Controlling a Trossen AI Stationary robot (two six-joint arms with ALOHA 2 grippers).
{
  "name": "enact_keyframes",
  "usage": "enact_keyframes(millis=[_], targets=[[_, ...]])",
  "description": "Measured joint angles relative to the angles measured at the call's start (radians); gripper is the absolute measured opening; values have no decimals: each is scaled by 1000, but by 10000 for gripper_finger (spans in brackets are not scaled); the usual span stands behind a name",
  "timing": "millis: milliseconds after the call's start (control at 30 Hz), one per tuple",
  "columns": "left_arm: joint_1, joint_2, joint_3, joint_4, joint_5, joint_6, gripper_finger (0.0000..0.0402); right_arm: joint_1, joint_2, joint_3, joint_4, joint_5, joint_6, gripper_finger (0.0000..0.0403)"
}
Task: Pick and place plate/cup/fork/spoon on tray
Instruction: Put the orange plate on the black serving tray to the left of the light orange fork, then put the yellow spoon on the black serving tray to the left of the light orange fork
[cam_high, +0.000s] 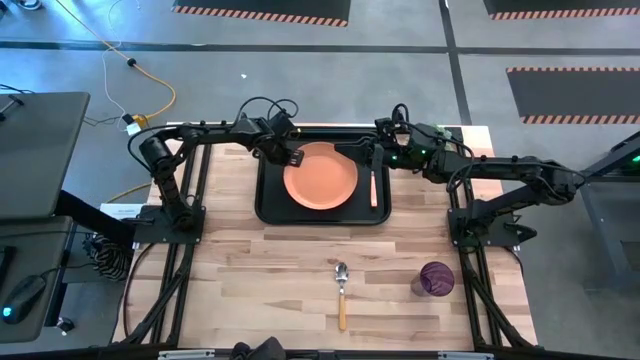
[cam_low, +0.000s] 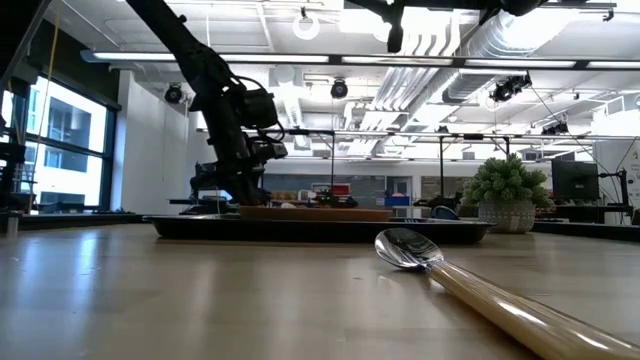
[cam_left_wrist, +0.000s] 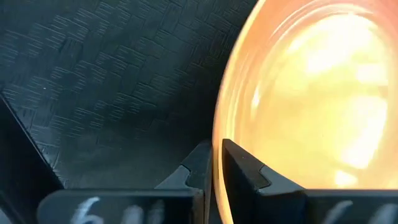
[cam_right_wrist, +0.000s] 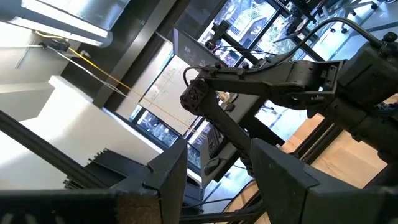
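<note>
The orange plate (cam_high: 320, 176) lies in the black tray (cam_high: 270, 205) at the table's far middle. My left gripper (cam_high: 294, 157) is shut on the plate's left rim. The fork (cam_high: 374, 187) lies in the tray just right of the plate, its tan handle toward the near side. My right gripper (cam_high: 358, 150) is open and empty above the tray's far right part, pointing toward the left arm. The spoon (cam_high: 341, 290) lies on the table near the front edge, with the purple cup (cam_high: 436, 278) standing to its right. My left gripper pinches the plate's left rim (cam_left_wrist: 219, 134) between its two fingers (cam_left_wrist: 245, 171), one inside the rim and one outside it. The fingers come slanting down from the table's far left. The plate sits level on or just above the tray floor (cam_left_wrist: 118, 93); which, I cannot tell.
A green bushy plant (cam_low: 505, 190) shows beyond the table in the low view. The tray's raised rim (cam_low: 320, 228) surrounds the plate. Bare wood lies between the tray and the spoon (cam_low: 400, 250).
</note>
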Motion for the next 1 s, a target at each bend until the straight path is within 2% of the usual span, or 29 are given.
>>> enact_keyframes(millis=[467,800,1000], targets=[[22,-20,-1,-17,0,0,37,0,0,0,0,0,0,167],[47,-147,-1,-38,7,45,38,0,0,0,-3,-2,2,167],[33,-277,-1,-132,96,106,38,17,0,0,-12,-28,26,167]])
